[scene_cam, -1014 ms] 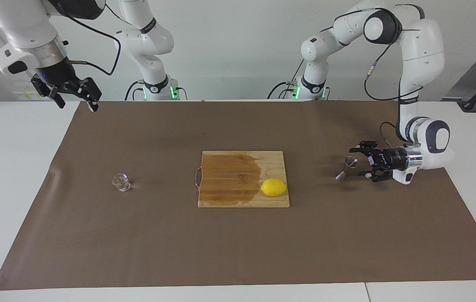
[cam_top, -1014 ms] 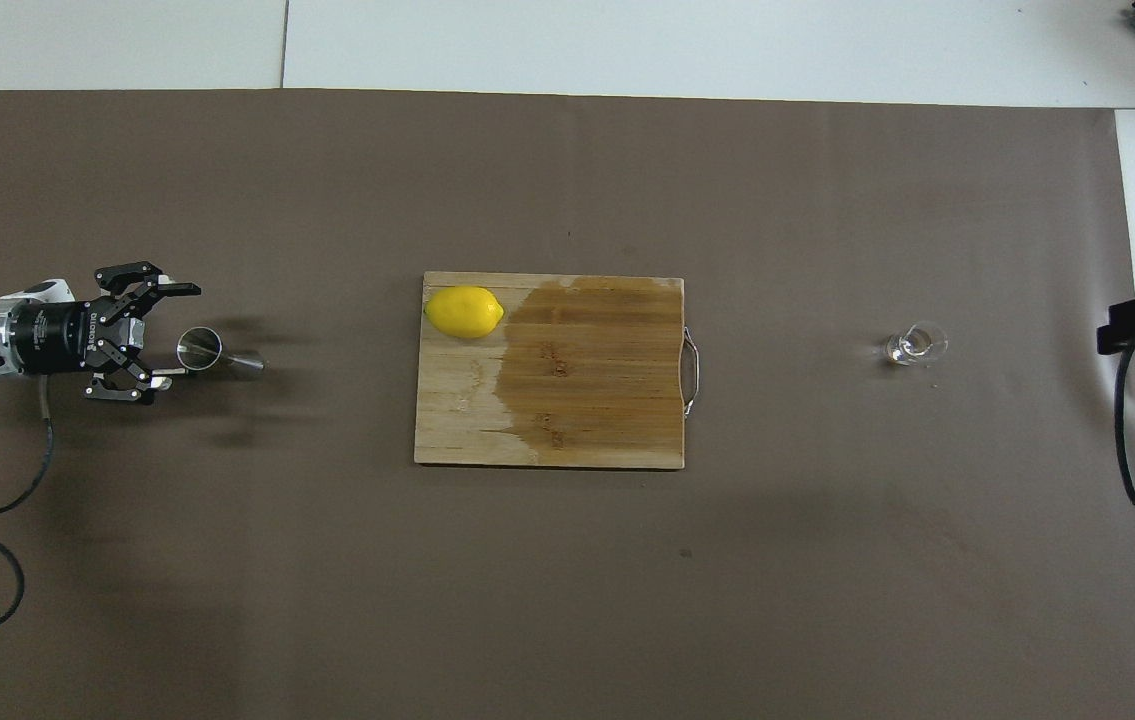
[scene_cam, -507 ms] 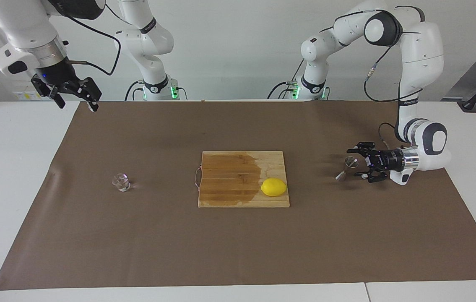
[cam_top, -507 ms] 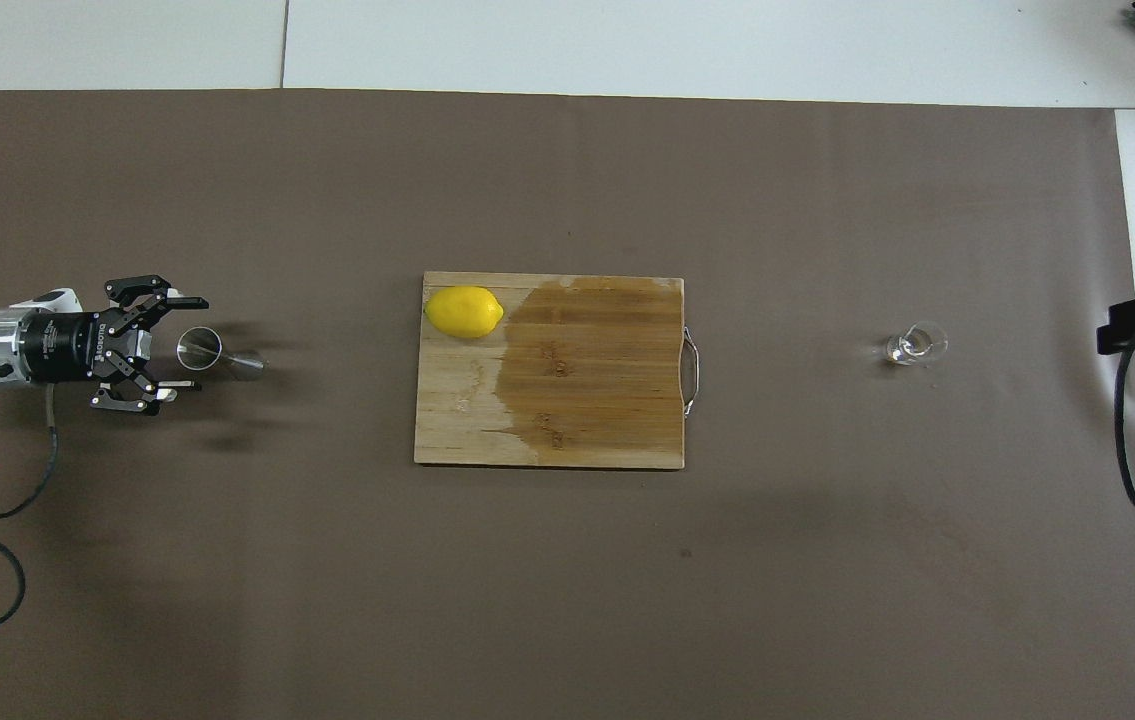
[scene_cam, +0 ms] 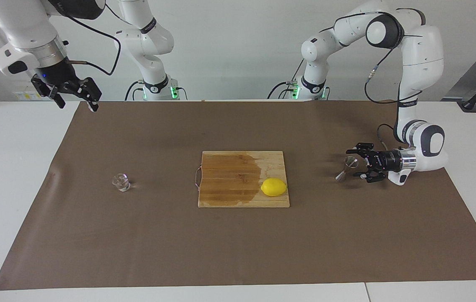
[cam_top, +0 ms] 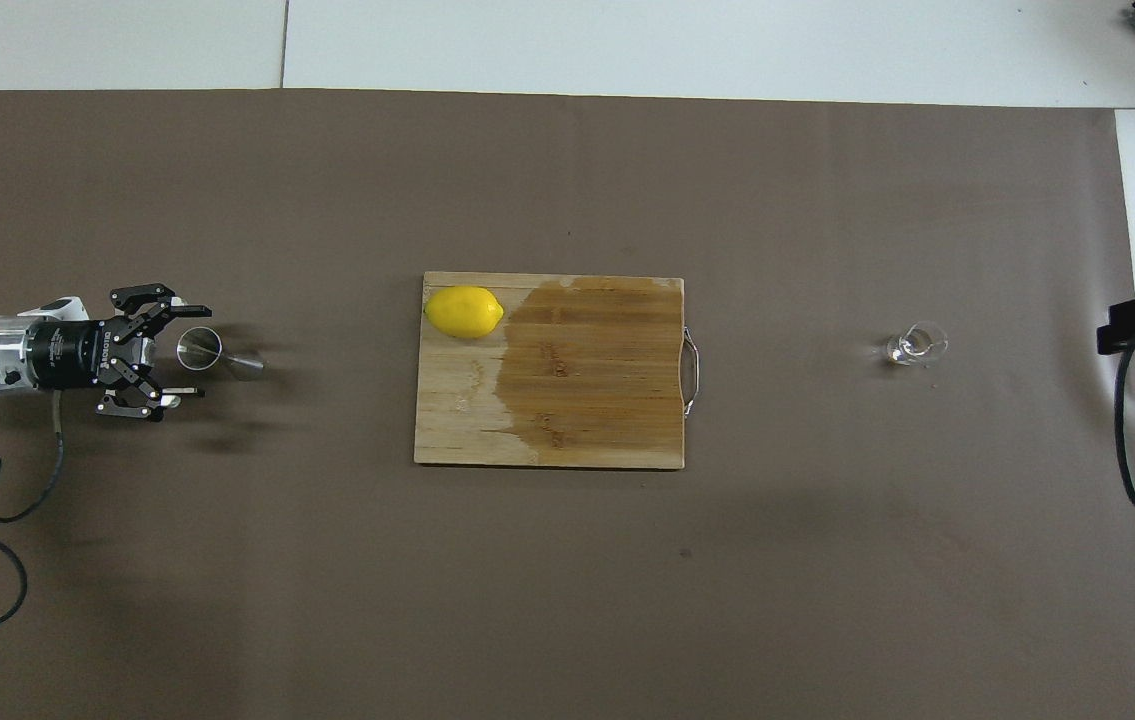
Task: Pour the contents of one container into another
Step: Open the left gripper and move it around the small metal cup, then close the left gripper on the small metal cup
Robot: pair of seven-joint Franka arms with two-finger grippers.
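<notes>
Standing near the left arm's end of the worktop, the jigger (scene_cam: 345, 168) sits between the left pincer's (scene_cam: 357, 162) spread fingers; the right pincer (scene_cam: 79, 95) waits raised, released, well apart from the glass cup (scene_cam: 120, 182).

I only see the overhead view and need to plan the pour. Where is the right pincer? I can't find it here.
Observer: The right pincer hangs high and open over the middle of the mat's edge at that arm's end. That arm waits.
Operator: And how high is the left one?
Observer: The left pincer is low and lies level at the height of the jigger. It is open, with a finger on either side of the jigger's upper cup, and I see no contact.
</notes>
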